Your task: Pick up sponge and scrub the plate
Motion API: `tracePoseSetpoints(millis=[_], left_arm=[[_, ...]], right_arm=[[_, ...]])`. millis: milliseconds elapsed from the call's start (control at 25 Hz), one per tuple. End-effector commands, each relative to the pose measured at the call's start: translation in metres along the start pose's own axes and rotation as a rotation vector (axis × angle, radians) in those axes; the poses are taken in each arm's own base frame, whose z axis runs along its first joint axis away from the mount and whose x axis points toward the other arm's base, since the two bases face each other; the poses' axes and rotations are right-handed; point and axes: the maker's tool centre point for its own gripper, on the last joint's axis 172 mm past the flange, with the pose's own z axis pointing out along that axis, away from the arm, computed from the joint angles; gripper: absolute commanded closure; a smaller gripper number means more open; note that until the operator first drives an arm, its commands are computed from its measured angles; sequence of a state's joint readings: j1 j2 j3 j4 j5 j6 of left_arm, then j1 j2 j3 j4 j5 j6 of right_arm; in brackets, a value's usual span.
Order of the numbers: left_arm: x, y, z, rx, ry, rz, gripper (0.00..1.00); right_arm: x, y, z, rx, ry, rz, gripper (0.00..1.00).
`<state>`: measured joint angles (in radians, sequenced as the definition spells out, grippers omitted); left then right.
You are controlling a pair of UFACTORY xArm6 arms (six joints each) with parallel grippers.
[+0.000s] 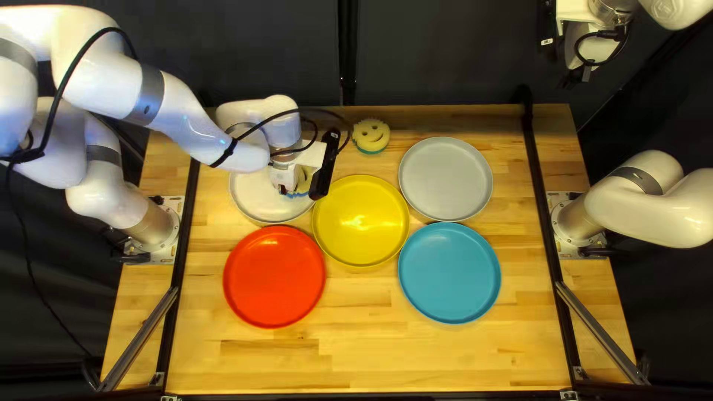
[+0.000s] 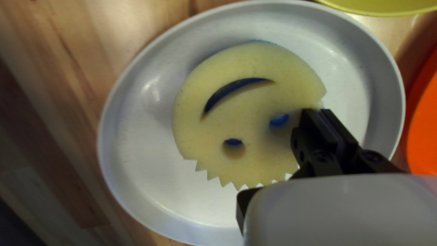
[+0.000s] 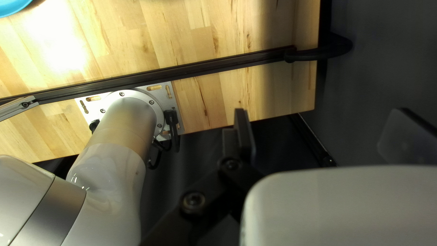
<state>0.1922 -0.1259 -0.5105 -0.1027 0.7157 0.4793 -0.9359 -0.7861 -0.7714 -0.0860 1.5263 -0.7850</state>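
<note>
Left pincer (image 1: 284,188) grips a sponge over the white plate

Close to my left wrist camera, the black fingers of my left pincer stand almost together, with the sponge (image 2: 250,100) pinched by its edge between them. Its smiling yellow face is turned up towards that camera, blue showing through the mouth and eyes, and its toothed edge runs past my fingers. It sits within the rim of the white plate (image 2: 136,182); whether its underside touches the plate, I cannot tell.

My right pincer (image 1: 575,76) hangs beyond the far right corner of the desk (image 1: 445,356), its fingers spread wide and nothing between them.

A second sponge (image 1: 370,132) lies on the desk near the far edge, smile up, its blue underside peeping out. The yellow plate (image 1: 361,220) is just beside the white one, with the red plate (image 1: 274,276) on the near side of them. At the right of the top left view, the grey plate (image 1: 445,178) lies farther off and the blue plate (image 1: 449,272) nearer, their rims very close.
</note>
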Motion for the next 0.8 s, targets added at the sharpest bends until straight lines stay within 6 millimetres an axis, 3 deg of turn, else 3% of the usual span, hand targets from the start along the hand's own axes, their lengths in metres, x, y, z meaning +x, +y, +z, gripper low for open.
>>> tracePoseSetpoints(millis=[40, 160, 280, 480, 800], left_arm=[[-0.010, 0.026, -0.003, 0.001, -0.008, -0.009, 1.00], [-0.021, 0.036, -0.002, 0.000, -0.014, -0.016, 1.00], [-0.025, 0.035, 0.004, -0.006, -0.019, -0.020, 1.00], [-0.023, 0.016, 0.009, -0.014, -0.020, -0.024, 1.00], [-0.023, -0.019, -0.007, -0.009, -0.023, -0.035, 1.00]], right_arm=[[0.000, 0.000, 0.000, 0.000, 0.000, 0.000, 0.00], [0.000, 0.000, 0.000, 0.000, 0.000, 0.000, 0.00], [0.000, 0.000, 0.000, 0.000, 0.000, 0.000, 0.00], [0.000, 0.000, 0.000, 0.000, 0.000, 0.000, 0.00], [0.000, 0.000, 0.000, 0.000, 0.000, 0.000, 0.00]])
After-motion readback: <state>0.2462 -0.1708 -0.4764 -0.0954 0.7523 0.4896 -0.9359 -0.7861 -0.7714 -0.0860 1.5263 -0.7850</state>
